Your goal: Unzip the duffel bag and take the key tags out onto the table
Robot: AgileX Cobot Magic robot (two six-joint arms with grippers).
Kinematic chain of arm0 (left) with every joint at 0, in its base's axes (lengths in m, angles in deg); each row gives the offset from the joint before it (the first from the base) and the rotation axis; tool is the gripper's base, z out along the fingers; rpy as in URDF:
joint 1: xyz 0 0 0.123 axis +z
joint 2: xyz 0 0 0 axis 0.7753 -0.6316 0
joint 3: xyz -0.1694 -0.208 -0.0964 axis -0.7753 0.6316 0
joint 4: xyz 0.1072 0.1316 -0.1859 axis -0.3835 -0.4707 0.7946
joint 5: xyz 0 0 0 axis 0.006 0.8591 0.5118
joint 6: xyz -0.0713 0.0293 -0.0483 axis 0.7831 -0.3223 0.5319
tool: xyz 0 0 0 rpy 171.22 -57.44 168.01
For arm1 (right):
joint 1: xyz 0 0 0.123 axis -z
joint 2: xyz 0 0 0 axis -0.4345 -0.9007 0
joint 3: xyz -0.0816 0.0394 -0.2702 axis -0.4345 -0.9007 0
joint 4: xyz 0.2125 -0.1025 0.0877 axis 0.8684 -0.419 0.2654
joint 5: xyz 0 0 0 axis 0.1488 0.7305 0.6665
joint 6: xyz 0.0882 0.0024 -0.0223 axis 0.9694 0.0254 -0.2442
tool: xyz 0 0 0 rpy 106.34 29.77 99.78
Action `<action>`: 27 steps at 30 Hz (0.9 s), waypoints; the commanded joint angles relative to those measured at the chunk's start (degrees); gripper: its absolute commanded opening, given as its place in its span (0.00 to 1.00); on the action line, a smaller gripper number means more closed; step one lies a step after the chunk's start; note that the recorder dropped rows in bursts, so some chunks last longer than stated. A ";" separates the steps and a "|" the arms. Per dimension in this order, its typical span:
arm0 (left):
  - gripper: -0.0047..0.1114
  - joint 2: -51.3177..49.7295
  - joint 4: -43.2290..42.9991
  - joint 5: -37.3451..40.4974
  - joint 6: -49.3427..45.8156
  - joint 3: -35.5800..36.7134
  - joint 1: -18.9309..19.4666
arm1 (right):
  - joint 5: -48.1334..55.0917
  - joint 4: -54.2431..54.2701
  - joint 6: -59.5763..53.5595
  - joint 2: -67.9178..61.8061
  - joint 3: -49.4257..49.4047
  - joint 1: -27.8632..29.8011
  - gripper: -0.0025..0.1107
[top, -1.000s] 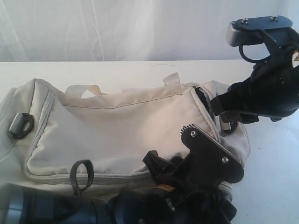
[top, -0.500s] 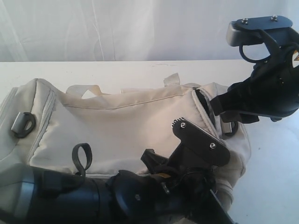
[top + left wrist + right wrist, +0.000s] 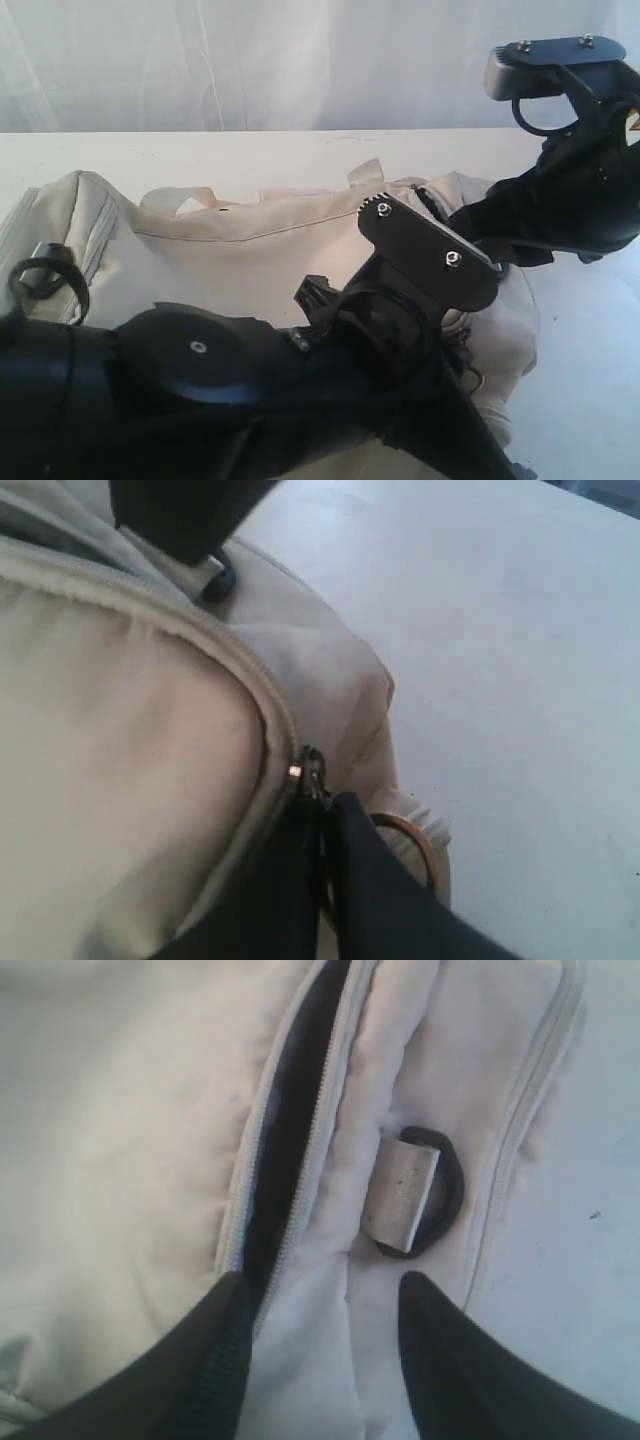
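Observation:
The cream duffel bag (image 3: 240, 250) lies on its side on the white table (image 3: 250, 150). In the left wrist view my left gripper (image 3: 325, 805) is shut on the grey zipper pull (image 3: 308, 767), at the curved corner of the bag's end beside a metal strap ring (image 3: 425, 845). My right gripper (image 3: 320, 1285) is open at that same end, its fingers astride a fold of cream fabric. One finger (image 3: 215, 1360) lies by the zipper gap (image 3: 290, 1130), which is parted and shows dark lining. The key tags are hidden.
My left arm (image 3: 200, 380) covers the near lower part of the bag. My right arm (image 3: 570, 200) hangs over the bag's right end. A black-and-metal strap ring (image 3: 410, 1195) sits beside the open zipper. The white curtain (image 3: 250, 60) stands behind the table.
My left arm has risen over the bag, its gripper staying at the right end, hiding much more of it. The bag's left end has shifted a little. The right arm has stayed still.

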 commanded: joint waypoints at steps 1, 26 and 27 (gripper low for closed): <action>0.04 2.75 1.39 1.82 -1.80 0.85 -0.05 | 0.67 2.88 -0.84 0.06 -0.27 0.15 0.44; 0.04 7.15 1.39 5.66 -1.31 5.98 -0.05 | -8.12 12.03 -4.76 -0.42 -7.03 0.15 0.02; 0.04 7.70 1.39 5.66 -1.16 6.46 -0.05 | -8.26 11.60 -4.76 -0.67 -7.03 0.15 0.02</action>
